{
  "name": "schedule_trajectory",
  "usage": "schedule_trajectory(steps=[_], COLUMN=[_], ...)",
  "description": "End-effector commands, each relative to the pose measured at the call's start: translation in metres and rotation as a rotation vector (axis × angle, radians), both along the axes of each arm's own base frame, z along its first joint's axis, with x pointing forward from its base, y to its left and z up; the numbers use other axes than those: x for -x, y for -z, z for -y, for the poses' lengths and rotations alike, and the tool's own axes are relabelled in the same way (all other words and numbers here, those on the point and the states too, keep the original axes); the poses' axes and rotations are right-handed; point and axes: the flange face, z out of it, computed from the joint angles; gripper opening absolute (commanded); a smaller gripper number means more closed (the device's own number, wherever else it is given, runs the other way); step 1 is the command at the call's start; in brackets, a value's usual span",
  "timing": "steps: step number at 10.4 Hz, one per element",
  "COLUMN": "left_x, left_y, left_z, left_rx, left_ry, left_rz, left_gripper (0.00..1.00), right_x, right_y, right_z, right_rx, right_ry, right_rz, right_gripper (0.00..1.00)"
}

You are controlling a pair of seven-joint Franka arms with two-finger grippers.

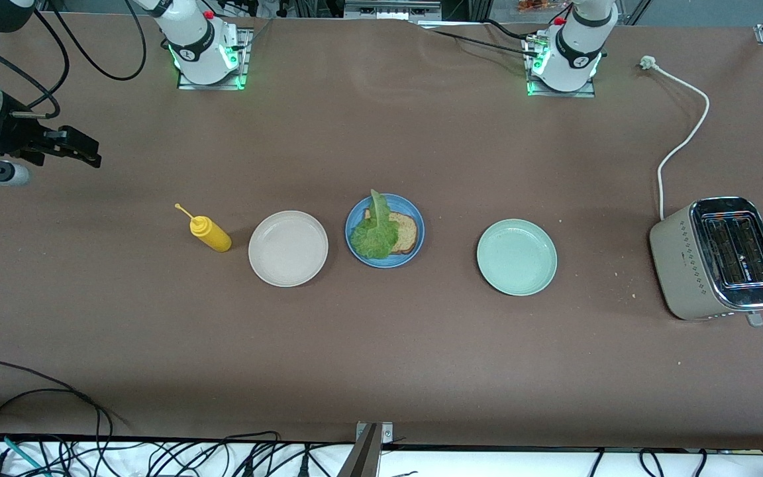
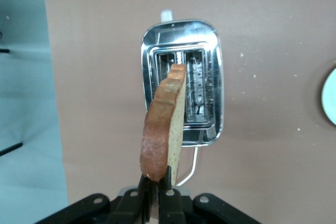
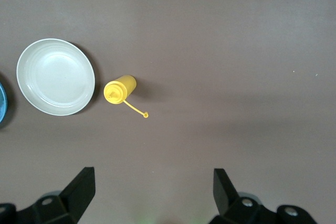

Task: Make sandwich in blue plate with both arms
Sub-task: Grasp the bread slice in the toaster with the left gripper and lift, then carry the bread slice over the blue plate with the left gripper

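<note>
Top slice out of the toaster, ready for the plate

Left hand [image 2: 156, 195] pinches the bread slice [image 2: 164, 124] above the toaster [image 1: 719, 258]; lay it flat on the lettuce [image 1: 375, 232] in the blue plate [image 1: 414, 246]. Right hand [image 3: 152, 184] waits wide open.

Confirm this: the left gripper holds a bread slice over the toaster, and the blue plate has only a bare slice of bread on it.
Not quite. The front view shows a lettuce leaf on the bread in the blue plate. The rest holds: the left gripper grips a bread slice over the toaster.
</note>
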Motion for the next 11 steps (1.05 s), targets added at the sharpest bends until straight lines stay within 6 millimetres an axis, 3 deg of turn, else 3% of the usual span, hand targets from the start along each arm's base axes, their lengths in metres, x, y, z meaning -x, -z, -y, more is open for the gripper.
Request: schedule_trajectory(steps=[1,3,4,5,8,11], left_x=[0.0,-0.011,-0.021,-0.032,-0.06,-0.074], left_y=[-0.03,-0.024,-0.012,0.002,0.056,0.103], left_z=[0.026,0.055,0.074,0.099,0.204,0.281], left_rx=[-0.008,0.077,0.124,0.163,0.278,0.517], left_ry=[0.064,0.099,0.121,0.155,0.108,0.009], left_rz=[0.022,0.039,0.03,0.013,-0.057,-0.142], left_gripper=[0.0,0.0,0.0,0.0,0.0,0.0], right_x=[-0.001,-0.004,-0.004,-0.004,-0.004,-0.004], right_y=[-0.007,-0.005,-0.004,-0.004,-0.002,-0.002], right_z=[-0.001,0.001,0.003,0.003,0.002,0.003], right_rx=[0.015,0.014,0.013,0.013,0.013,0.015], right_ry=[0.003,0.004,0.007,0.006,0.008,0.006], right_rz=[0.004,0.013,0.007,0.009,0.0,0.0], right_gripper=[1.0,1.0,1.0,1.0,1.0,1.0])
